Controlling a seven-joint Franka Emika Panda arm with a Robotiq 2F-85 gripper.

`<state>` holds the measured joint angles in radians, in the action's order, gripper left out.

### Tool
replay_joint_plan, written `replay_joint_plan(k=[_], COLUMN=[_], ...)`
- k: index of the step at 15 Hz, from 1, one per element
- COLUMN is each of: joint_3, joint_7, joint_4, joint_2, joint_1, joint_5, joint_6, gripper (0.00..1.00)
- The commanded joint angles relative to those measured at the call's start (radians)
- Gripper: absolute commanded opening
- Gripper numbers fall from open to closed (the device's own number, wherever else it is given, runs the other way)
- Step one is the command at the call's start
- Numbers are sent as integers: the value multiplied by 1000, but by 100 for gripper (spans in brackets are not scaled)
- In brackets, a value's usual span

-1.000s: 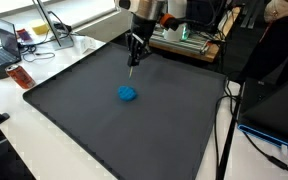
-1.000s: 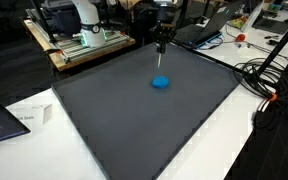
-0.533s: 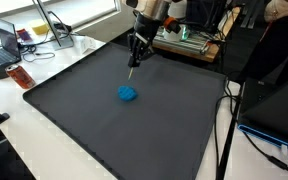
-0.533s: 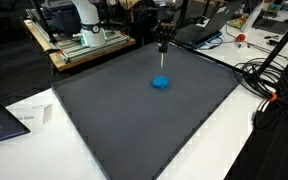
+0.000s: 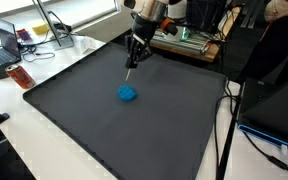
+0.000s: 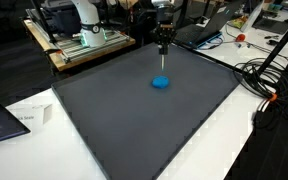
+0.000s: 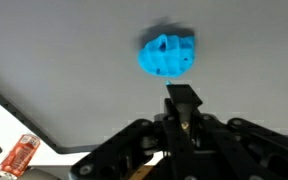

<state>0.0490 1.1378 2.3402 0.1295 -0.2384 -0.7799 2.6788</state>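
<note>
A small crumpled blue object lies on the dark grey mat, a little towards the far side. My gripper hangs above and just behind it, pointing down, without touching it. The jaws are shut on a thin pale stick-like thing that pokes down from the fingertips and ends above the mat. In the wrist view the blue object sits just beyond the shut gripper. What the thin thing is cannot be made out.
An orange soda can lies off the mat's edge, near a laptop. Lab equipment stands behind the mat. Cables run along one side, and a white card lies near a corner.
The wrist has tilted slightly above the mat; the gripper stays shut on the thin thing. The blue object has not moved.
</note>
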Motion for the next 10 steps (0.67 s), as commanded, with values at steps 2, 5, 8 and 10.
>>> replay_joint_plan(k=[2,5,8,10], joint_3=[14,30,30,20], joint_7=[24,97,165,193], joint_4=[-11,-22,-29,-38], joint_2=[37,47,49,56], joint_1=[4,-14,-30,-44], joint_5=[-22,-78,-144,-153], joint_6=[22,-3,-29,-76], gripper=[3,3,3,3])
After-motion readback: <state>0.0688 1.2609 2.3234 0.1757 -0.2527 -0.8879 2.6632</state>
